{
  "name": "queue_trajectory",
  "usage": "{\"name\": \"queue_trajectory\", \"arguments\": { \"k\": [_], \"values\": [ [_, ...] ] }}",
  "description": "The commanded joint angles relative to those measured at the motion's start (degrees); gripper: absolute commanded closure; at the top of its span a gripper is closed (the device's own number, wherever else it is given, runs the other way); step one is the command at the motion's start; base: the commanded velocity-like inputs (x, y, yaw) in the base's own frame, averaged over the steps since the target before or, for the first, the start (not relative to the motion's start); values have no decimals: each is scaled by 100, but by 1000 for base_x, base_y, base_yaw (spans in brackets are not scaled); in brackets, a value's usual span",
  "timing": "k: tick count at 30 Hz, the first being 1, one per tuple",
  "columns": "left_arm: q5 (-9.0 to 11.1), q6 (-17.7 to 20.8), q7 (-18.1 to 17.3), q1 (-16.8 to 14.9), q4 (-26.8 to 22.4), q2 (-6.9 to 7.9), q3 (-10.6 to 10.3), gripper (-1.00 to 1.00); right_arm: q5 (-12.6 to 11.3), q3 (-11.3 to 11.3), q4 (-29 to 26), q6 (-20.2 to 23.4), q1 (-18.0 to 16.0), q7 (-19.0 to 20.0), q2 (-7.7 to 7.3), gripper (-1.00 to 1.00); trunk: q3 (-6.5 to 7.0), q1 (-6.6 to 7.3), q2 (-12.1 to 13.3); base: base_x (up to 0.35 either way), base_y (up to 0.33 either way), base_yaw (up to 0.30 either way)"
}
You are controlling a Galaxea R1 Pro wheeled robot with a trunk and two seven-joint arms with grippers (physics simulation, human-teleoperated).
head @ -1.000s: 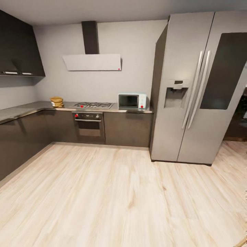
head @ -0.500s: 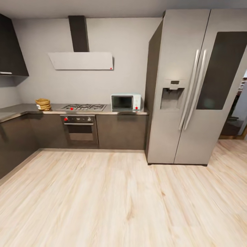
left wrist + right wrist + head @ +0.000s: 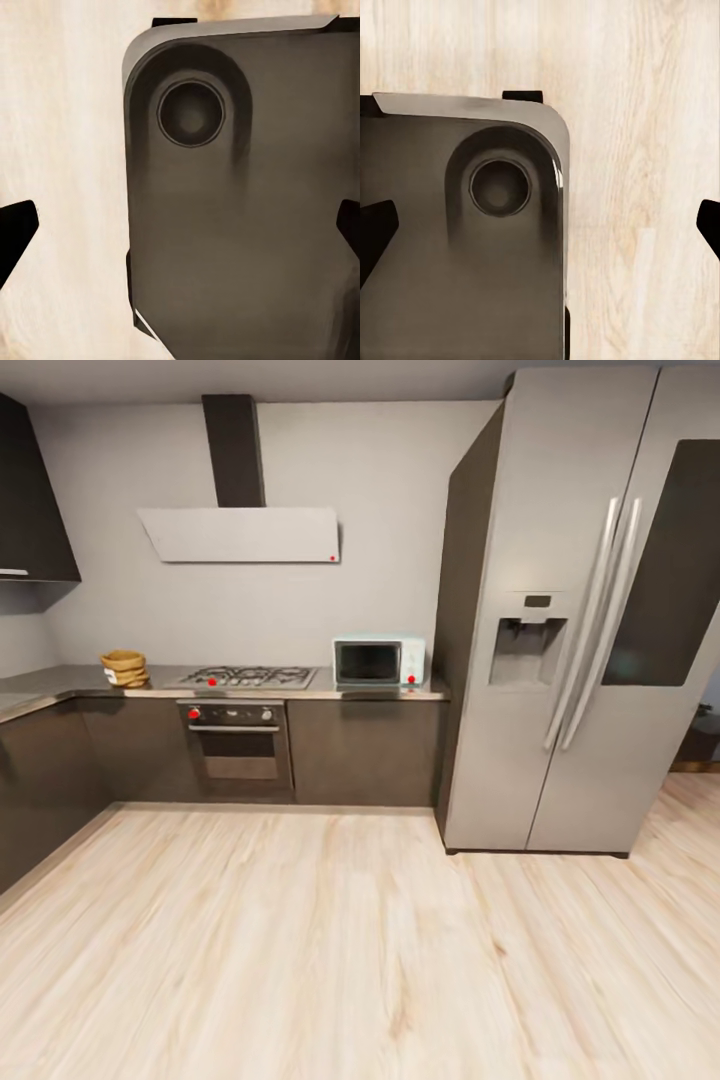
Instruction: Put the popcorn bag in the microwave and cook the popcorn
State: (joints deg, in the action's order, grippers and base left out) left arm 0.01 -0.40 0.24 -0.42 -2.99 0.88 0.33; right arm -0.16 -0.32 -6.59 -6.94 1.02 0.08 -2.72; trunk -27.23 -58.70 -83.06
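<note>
The tan popcorn bag (image 3: pixel 124 667) stands on the grey countertop (image 3: pixel 60 682) at the far left, beside the hob. The mint-blue microwave (image 3: pixel 378 661) sits with its dark door closed at the countertop's right end, against the fridge. Both are far across the wooden floor. In the left wrist view my left gripper (image 3: pixel 180 232) is open, its dark fingertips (image 3: pixel 15 236) at the picture's edges over the robot's dark base and the floor. My right gripper (image 3: pixel 540 232) is likewise open, with nothing between its fingertips (image 3: pixel 375 236). No popcorn kernels can be made out.
A steel gas hob (image 3: pixel 247 677) and an oven (image 3: pixel 238 740) lie between bag and microwave, under a white hood (image 3: pixel 240 535). A tall steel fridge (image 3: pixel 570 620) stands at the right. Dark cabinets (image 3: pixel 40 780) run along the left wall. Light wooden floor (image 3: pixel 330 940) stretches ahead.
The whole head view has shifted, so the camera has moved: the fridge looks larger and the counter sits a little lower. Nothing in the kitchen itself has moved.
</note>
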Motion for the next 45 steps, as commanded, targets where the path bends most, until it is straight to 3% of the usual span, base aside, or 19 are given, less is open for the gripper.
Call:
{"name": "queue_trajectory", "arguments": {
  "k": [1, 15, 22, 45],
  "values": [
    [0, -4, 2, -2, 0, 0, 2, -100, -2, 0, -9, -9, 3, 1, 0, -100, -5, -3, -2, 278, 182, 0],
    [1, -4, 2, -2, 0, 0, 2, -100, 5, -2, -11, -12, 3, 8, 0, -100, -5, -3, -2, 278, 182, 0],
    [-1, -4, 2, -2, 0, 0, 2, -100, -2, -5, -27, -541, 3, 27, 8, -100, -5, -3, -2, 278, 182, 0],
    [2, -4, 2, -2, 0, 0, 2, -100, -2, 6, -18, -565, 3, 27, 8, -100, -5, -3, -2, 309, 78, 0]
  ]
}}
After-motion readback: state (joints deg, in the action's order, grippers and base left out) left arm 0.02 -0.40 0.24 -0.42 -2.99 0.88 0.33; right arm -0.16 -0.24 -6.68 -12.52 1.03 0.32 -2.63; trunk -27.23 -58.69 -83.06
